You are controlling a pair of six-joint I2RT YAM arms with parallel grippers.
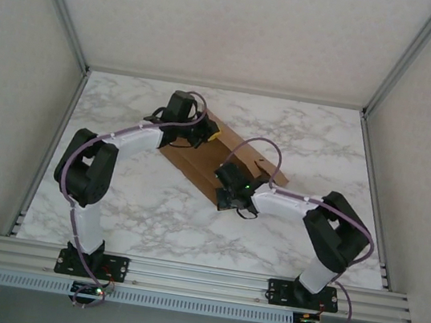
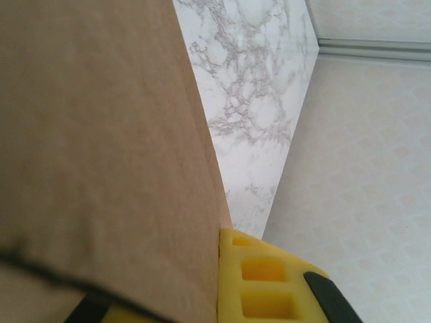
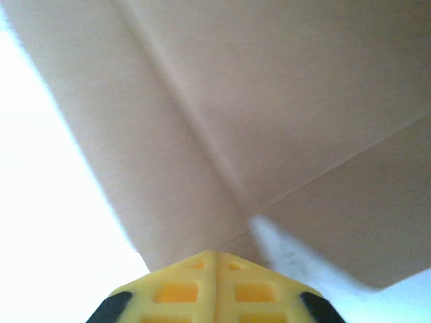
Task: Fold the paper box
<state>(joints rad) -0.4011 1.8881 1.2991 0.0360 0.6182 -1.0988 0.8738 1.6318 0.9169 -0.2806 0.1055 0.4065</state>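
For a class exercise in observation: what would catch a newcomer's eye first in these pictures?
The brown paper box lies slantwise in the middle of the white marble table. The left gripper reaches its far-left end, the right gripper its near edge. In the right wrist view, yellow fingers meet shut before creased cardboard.

Brown paper box (image 1: 199, 159) stands open, diagonally, mid-table.

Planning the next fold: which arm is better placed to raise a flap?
Left, probably: the left claw is at the far end of the paper box, a panel against its finger; the right claw is shut, only facing cardboard.
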